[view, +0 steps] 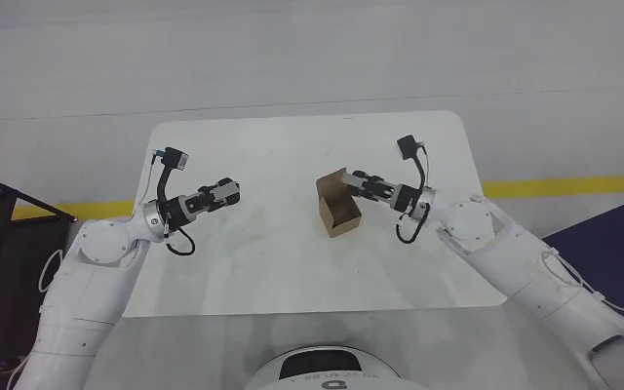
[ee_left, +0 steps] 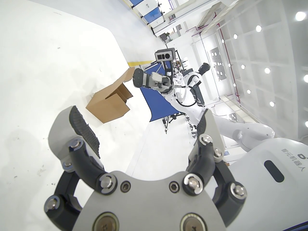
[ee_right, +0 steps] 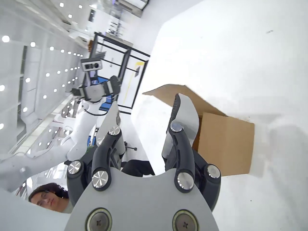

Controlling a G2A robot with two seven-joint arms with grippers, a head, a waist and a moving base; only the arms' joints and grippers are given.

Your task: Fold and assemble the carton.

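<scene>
Here, a boxy brown cardboard carton (view: pixel 338 207) stands on the smooth white desk (view: pixel 292 278); the right pincer (view: pixel 352 180) gapes empty at its 1 o'clock, the left pincer (view: pixel 233 191) at 9.

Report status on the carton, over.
Left gripper open, empty, away from carton. Right gripper open at its raised flap. Carton upright, top open.

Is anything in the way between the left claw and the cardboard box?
No, nothing visible. Only bare table lies between the left claw and the carton; the right claw is at its far side.
</scene>
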